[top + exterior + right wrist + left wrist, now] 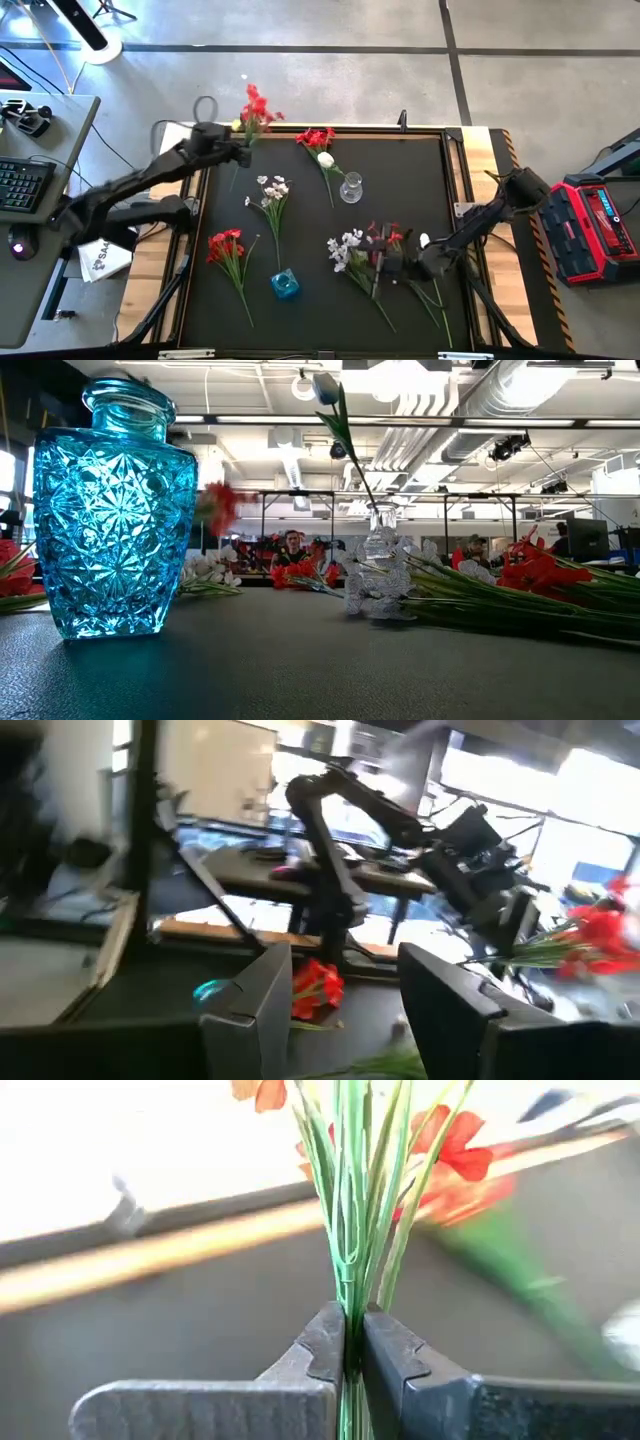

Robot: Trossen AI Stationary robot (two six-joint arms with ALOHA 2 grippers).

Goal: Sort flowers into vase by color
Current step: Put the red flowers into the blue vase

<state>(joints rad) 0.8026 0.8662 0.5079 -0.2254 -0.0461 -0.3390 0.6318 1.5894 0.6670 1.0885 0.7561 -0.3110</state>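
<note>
Left end effector (348, 1355) clamped on red sprig (254, 108), far-left mat corner.

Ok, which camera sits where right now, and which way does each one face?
High view: overhead, straight down on the table; both arms show, left gripper at the far-left corner, right gripper near right.
Low view: table height, looking level past the blue vase; no arm visible.
Left wrist: fingers shut on the red flower sprig.
Right wrist: looks across the table at the left arm.
Shared: the red flower sprig appears overhead too.
</note>
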